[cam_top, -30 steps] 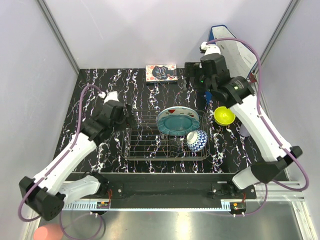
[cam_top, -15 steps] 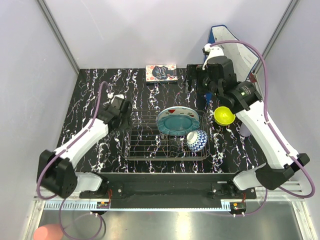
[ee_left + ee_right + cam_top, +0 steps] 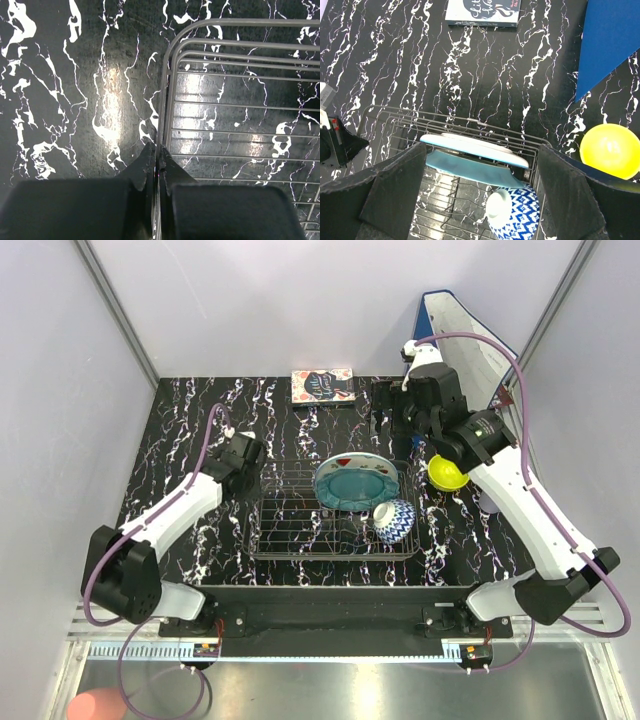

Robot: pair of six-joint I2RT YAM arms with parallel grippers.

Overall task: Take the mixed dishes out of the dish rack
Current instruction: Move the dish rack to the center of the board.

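The grey wire dish rack [image 3: 300,530] sits mid-table. In its right half stand a teal scalloped plate [image 3: 355,485] and, behind it, a white plate [image 3: 345,460] with red marks; a blue-white patterned bowl [image 3: 397,520] lies on its side beside them. My left gripper [image 3: 156,150] is shut on the rack's left rim wire [image 3: 165,95]. Above the rack's back right hangs my right gripper [image 3: 480,195], open, with both plates [image 3: 470,167] seen between its fingers. A yellow-green bowl [image 3: 447,472] rests on the table right of the rack. The lilac cup [image 3: 488,503] peeks from behind the right arm.
A patterned book [image 3: 322,386] lies at the back of the table. A blue binder [image 3: 460,330] leans in the back right corner. A pink thing [image 3: 95,705] lies off the table at the bottom left. Grey walls close in both sides.
My left gripper has gone from open to shut on the rack's left rim, and its arm has pulled in and lowered. The right gripper has shifted slightly and stayed open.
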